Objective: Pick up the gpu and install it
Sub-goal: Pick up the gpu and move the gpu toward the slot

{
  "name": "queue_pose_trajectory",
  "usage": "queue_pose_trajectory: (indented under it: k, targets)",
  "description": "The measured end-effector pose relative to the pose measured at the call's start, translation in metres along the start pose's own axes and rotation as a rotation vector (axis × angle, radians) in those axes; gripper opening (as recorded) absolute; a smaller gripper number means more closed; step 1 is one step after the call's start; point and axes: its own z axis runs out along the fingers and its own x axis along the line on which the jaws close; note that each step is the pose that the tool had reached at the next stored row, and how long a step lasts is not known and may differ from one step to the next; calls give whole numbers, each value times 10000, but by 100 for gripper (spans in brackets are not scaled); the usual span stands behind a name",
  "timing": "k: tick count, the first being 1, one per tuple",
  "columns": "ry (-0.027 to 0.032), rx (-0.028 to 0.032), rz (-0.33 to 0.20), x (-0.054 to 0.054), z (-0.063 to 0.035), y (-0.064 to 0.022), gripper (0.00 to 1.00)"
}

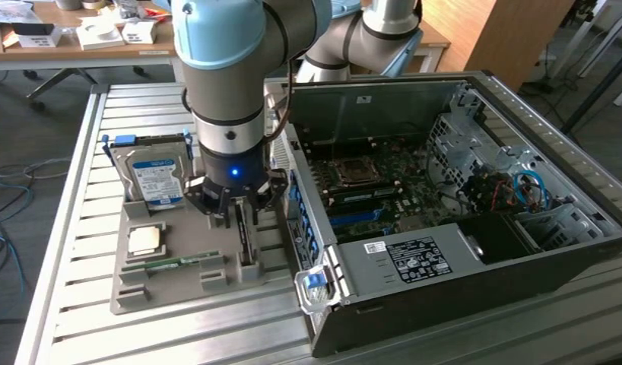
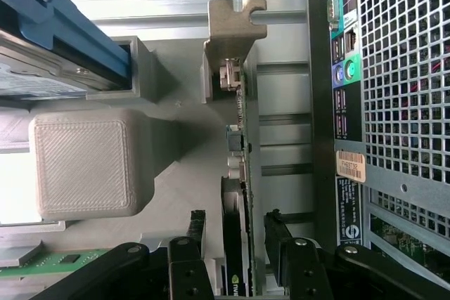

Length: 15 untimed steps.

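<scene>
One gpu [image 2: 242,166] stands on its long edge in a slot of the grey holder tray [image 1: 174,293], its metal bracket [image 2: 235,26] at the end away from the gripper [image 2: 236,217]. The gripper hangs straight over the card with its two black fingers [image 2: 197,240] spread, one on either side of the card's middle. A narrow gap shows between each finger and the card, so nothing is pinched. In the exterior view the gripper [image 1: 237,215] is low over the tray, and the gpu [image 1: 247,247] runs out from beneath it as a thin dark strip, on the side of the tray nearest the computer case [image 1: 474,251]

Counted on the tray: one gpu; one hard drive [image 1: 156,177] with a blue label, in its own holder; one green memory stick [image 1: 174,263] standing on its long edge; one pale square chip [image 1: 144,240] near the stick. One open computer case lies on the slatted metal table [image 1: 77,190], just beside the tray, at the exterior view's right
</scene>
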Motion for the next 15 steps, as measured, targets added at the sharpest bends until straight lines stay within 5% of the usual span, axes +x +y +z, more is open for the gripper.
queue_pose_trajectory:
  k: [15]
  targets:
    - [1, 2, 3, -9, -2, -19, 47]
